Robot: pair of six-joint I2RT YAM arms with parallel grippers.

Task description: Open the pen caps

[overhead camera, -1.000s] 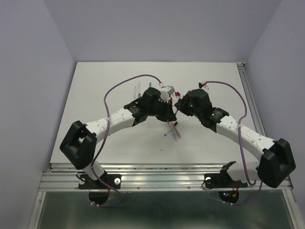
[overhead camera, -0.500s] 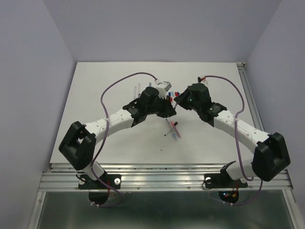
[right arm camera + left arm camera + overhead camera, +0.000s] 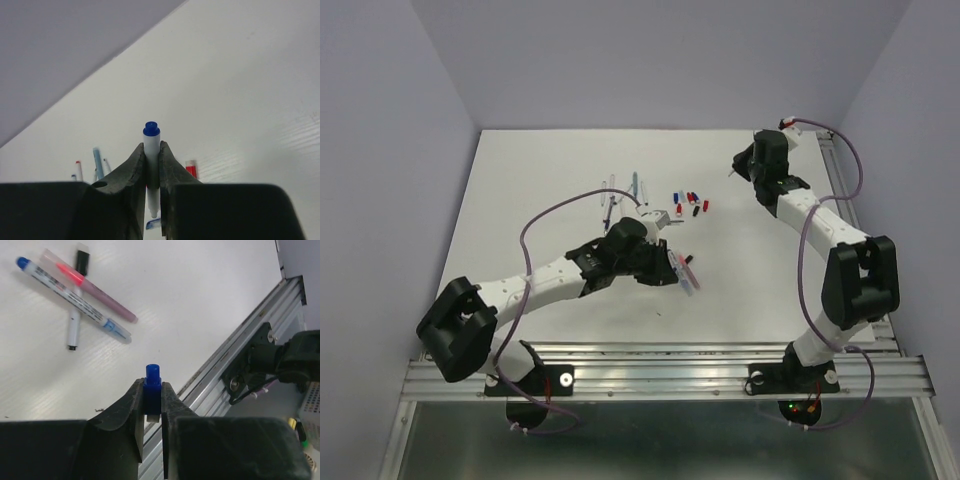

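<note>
The left arm [image 3: 550, 275] stretches low over the white table [image 3: 540, 170], the left gripper [image 3: 152, 389] pinching a stubby blue plastic pen cap [image 3: 152, 376] near centre. The right arm [image 3: 820, 225] stands folded at 1 o'clock, the right gripper [image 3: 151, 152] clamped on a slim white blue-tipped pen barrel [image 3: 151, 141]. Loose red, blue and black caps [image 3: 690, 203] lie at 12 o'clock (three crossed pens [image 3: 82, 295] beside the left gripper); pale lilac walls [image 3: 650, 60] surround.

We find the blue cap [image 3: 152, 376] smooth, glossy plastic, pinched in the left gripper [image 3: 152, 386], whose fingers [image 3: 125, 412] look matt black. Beyond them the table [image 3: 200, 290] is matt white and finely grained, its rail [image 3: 214, 369] brushed metal. In the right gripper [image 3: 151, 147], the pen barrel [image 3: 151, 141] is smooth white plastic.
</note>
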